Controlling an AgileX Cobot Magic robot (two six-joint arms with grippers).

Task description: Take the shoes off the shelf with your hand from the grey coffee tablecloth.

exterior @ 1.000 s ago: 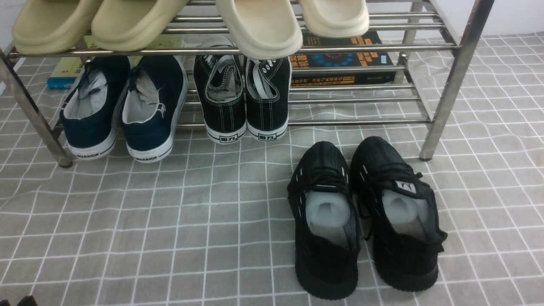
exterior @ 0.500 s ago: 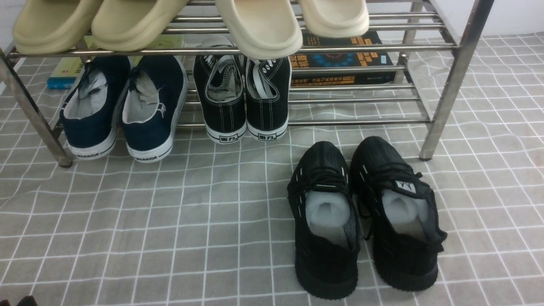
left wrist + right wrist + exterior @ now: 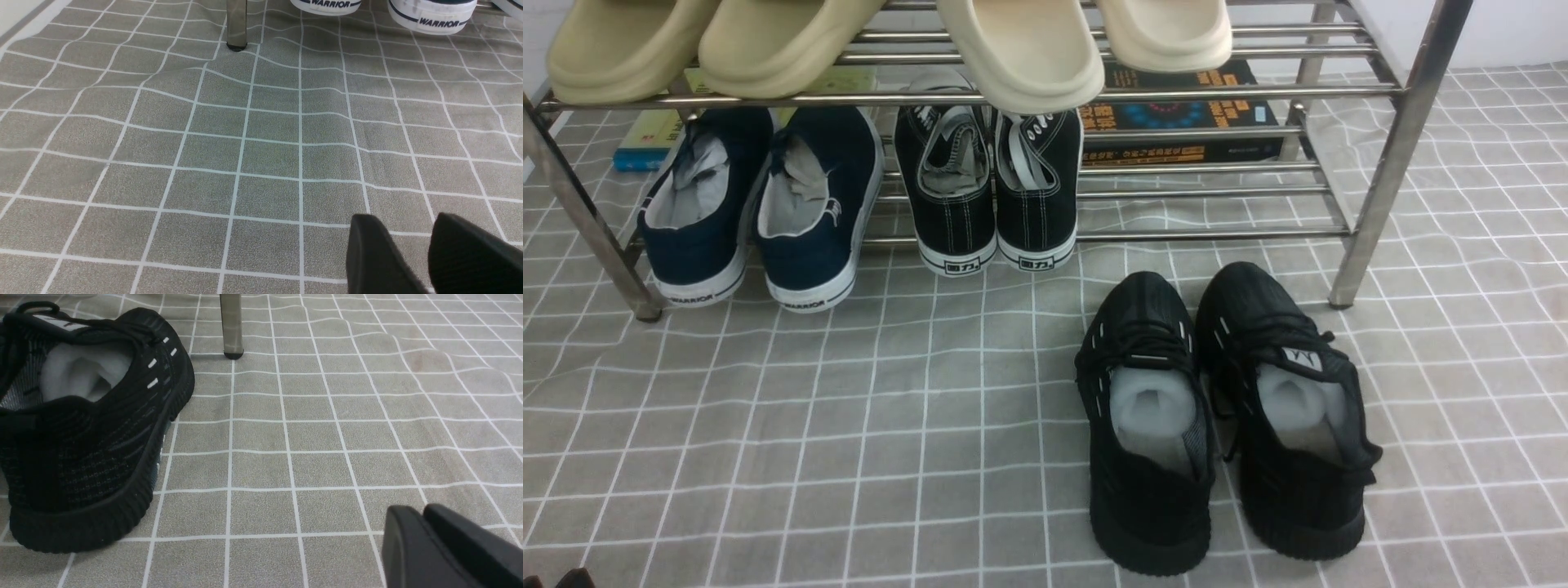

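Right gripper (image 3: 423,522) (jaws together) beside shoes (image 3: 86,424).

beige slides (image 3: 629,45): two pairs up top, heels poking over the front bar
navy slip-ons (image 3: 756,208): lower tier, left, white soles say WARRIOR
black canvas sneakers (image 3: 988,184): lower tier, middle, heels facing out
black book (image 3: 1180,114): lying flat at the back right
green book (image 3: 645,135): back left

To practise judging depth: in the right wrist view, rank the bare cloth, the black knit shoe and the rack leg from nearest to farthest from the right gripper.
1. Grey coffee tablecloth, directly beneath the right gripper.
2. Black knit shoe, off to one side.
3. Shelf leg, far end.
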